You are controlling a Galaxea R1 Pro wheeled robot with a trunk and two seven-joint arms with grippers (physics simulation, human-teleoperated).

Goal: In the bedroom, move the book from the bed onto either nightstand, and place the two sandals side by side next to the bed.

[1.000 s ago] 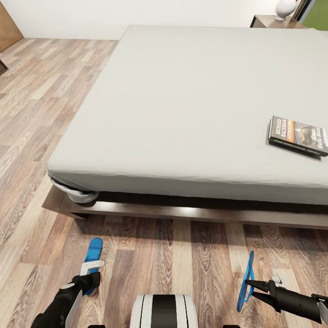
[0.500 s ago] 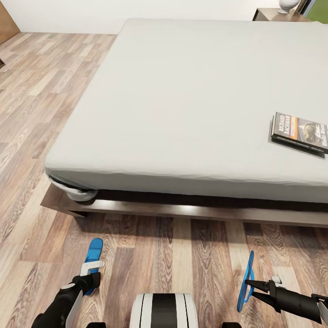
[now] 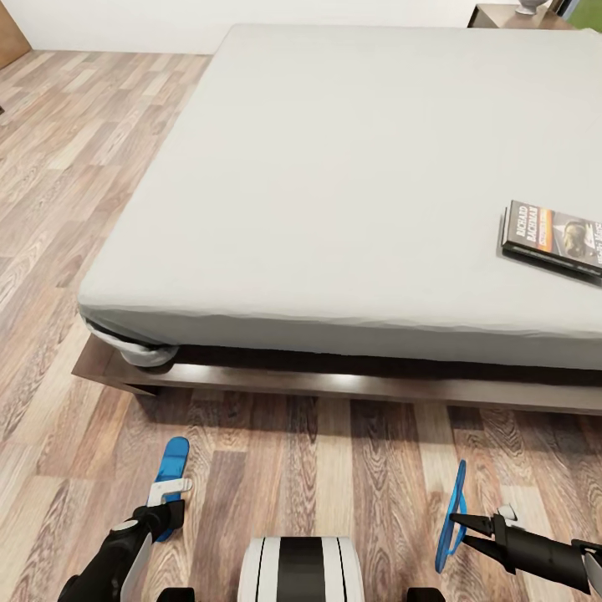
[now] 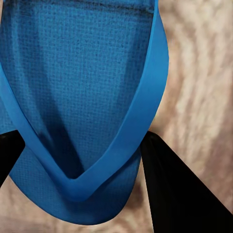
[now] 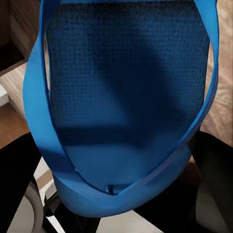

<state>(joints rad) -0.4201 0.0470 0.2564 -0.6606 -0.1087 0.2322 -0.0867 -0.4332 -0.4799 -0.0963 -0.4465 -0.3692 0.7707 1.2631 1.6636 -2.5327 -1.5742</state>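
Observation:
The book (image 3: pixel 553 240) lies flat near the right side of the pale mattress of the bed (image 3: pixel 351 167). My left gripper (image 3: pixel 167 504) is shut on a blue sandal (image 3: pixel 171 477), held low over the plank floor at the bottom left; its strap and sole (image 4: pixel 82 97) sit between the black fingers (image 4: pixel 179 189). My right gripper (image 3: pixel 460 525) is shut on the other blue sandal (image 3: pixel 452 514), which stands on edge at the bottom right, its sole (image 5: pixel 126 97) close to the wrist camera. A nightstand (image 3: pixel 512 15) shows at the far top right.
The bed's dark wooden frame (image 3: pixel 334 386) runs across in front of me, with a strip of wood floor (image 3: pixel 334 468) between it and my base (image 3: pixel 301 570). More floor stretches along the left of the bed. A white object (image 3: pixel 533 7) stands on the nightstand.
The whole head view has slid: the bed and book sit slightly higher and the book farther right in the picture, so the camera has moved. Both grippers keep their sandals in the same place.

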